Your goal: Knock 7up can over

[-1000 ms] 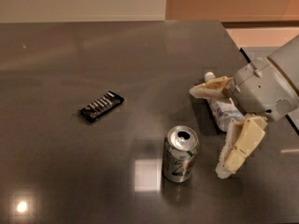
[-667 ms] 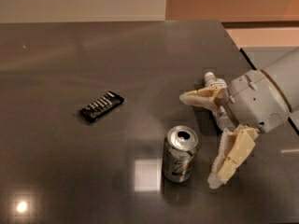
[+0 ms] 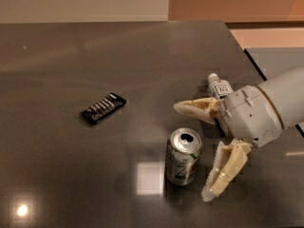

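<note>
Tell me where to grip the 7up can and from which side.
Grip the 7up can around its round side wall at mid-height, coming from the picture's right, where the open end effector sits beside it. The can stands upright, so a finger can pass on either side of the wall.

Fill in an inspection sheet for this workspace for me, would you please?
Surface: dark glossy table, with light glare spots.
Job's things: can upright, top opened.
Clutter: black packet left of centre; bottle partly hidden behind the gripper.
Grippers: gripper open, just right of the can; contact cannot be told.
Cables: nothing seen.
Surroundings: pale wall behind the table.
</note>
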